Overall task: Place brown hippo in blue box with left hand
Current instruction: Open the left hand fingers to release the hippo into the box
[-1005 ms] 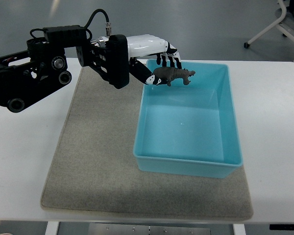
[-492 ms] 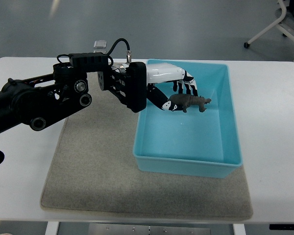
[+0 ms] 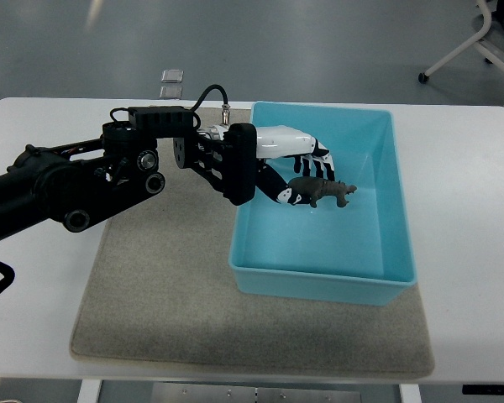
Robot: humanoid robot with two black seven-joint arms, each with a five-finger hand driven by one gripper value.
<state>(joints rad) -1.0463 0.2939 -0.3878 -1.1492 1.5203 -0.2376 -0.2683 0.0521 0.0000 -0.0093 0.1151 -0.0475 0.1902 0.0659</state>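
The brown hippo (image 3: 323,192) is a small dark brown toy held in my left hand (image 3: 309,181) over the inside of the blue box (image 3: 389,148). The hand is white with black finger joints and its fingers are curled around the hippo's rear half; the head points right. My left arm reaches in from the left edge, across the grey mat and over the box's left wall. The hippo hangs low inside the box, close to its floor. I cannot tell whether it touches the floor. The right arm is out of view.
The blue box stands on the right part of a grey mat (image 3: 164,285) on a white table (image 3: 470,210). A chair base (image 3: 475,42) stands on the floor at the top right. A small square object (image 3: 172,75) lies on the floor beyond the table.
My left hand has carried the hippo from above the box's far left corner toward me and down, so it now sits lower inside the box.
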